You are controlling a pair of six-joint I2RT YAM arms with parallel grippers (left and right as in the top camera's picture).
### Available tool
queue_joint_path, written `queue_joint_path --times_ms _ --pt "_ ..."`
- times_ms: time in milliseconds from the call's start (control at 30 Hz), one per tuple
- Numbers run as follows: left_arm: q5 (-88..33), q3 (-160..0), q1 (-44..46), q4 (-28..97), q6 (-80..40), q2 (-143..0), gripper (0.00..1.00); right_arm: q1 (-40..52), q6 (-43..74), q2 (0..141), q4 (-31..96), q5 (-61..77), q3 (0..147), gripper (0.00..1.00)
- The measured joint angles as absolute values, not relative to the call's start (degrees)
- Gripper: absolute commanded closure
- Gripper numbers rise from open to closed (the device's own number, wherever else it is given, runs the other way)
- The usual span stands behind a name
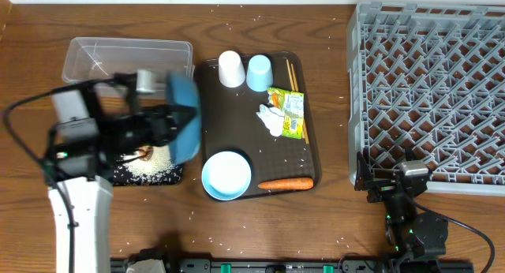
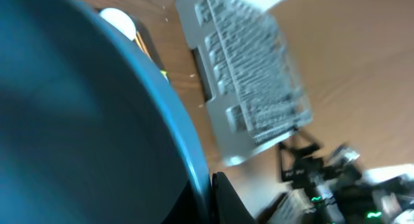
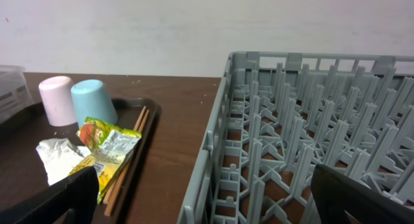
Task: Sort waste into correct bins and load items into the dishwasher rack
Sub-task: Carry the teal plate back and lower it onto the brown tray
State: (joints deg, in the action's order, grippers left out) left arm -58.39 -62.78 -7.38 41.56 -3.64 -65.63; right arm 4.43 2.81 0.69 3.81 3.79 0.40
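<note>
the left wrist view is coming through badly blurred: the blue plate (image 2: 84,114) is filling the left side of it, cut off at the left and bottom edges, and the dishwasher rack (image 2: 249,75) is showing only as a grey smear. overhead, the left gripper (image 1: 167,119) is smeared too, clenching the plate's rim. the plate is standing steeply on edge, its long axis running toward and away from the robot, hanging over the black tray (image 1: 178,177), where rice grains (image 1: 146,168) and a brown lump (image 1: 144,153) are lying partly hidden by the arm. the right gripper (image 3: 204,179) is gaping wide, holding nothing, near the rack's front corner.
</note>
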Motion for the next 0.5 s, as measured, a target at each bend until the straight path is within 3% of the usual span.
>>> queue_joint_path --times_ms 333,500 --pt "-30.3 -62.7 19.6 31.9 -7.7 -69.3 0.94 4.4 2.8 0.7 3.8 3.8 0.4 0.01" --pt "-17.7 -62.7 28.6 27.6 -7.9 -75.4 0.94 4.4 2.8 0.7 3.8 3.8 0.4 0.01"
